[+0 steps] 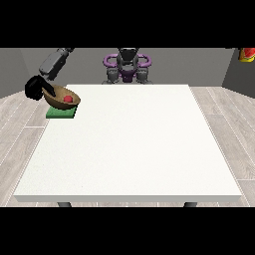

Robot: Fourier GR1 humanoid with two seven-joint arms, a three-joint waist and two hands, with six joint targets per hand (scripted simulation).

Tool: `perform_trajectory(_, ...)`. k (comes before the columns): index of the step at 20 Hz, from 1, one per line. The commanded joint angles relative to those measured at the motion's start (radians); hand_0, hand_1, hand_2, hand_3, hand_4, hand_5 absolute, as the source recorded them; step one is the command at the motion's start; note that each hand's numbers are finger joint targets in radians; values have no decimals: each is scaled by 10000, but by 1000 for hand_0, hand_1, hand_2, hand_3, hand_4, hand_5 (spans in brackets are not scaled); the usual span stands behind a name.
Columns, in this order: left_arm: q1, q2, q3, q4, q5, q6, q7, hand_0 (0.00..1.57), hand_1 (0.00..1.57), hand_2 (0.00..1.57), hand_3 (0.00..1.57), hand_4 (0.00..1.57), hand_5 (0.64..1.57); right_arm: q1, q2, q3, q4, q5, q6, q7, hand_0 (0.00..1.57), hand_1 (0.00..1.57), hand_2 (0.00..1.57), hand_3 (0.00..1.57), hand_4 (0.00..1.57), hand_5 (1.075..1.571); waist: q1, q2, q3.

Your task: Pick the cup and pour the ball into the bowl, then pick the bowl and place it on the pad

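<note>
A brown bowl (pixel 63 96) with a red ball (pixel 68 99) inside it sits tilted just over a green pad (pixel 62 113) at the table's far left. The hand at the view's left (pixel 38 88) is black and holds the bowl's left rim, its fingers curled over the edge. I cannot tell whether the bowl touches the pad. The cup shows at the top right corner. The other hand is out of sight.
The white table (pixel 129 144) fills the middle of the view. The robot's torso (pixel 127 64) stands behind its far edge. The red and yellow cup (pixel 246 54) hangs at the top right corner, off the table.
</note>
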Motion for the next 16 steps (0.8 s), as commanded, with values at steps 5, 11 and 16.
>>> perform_trajectory(5,-191,-1,-57,-525,265,171,113,0,0,0,0,1195,1568,-368,-571,313,529,406,407,-225,641,641,693,1008,0,1469,477,638,50)
perform_trajectory(11,171,-714,-565,-1332,266,498,490,0,0,0,0,1190,1569,-169,-363,799,953,849,574,-53,0,0,0,0,0,1400,506,-204,50)
perform_trajectory(16,522,-1105,-948,-706,-289,801,406,0,0,0,0,1190,1569,-873,-1151,1234,255,1025,1277,1578,0,0,0,0,200,1375,-94,-1480,25)
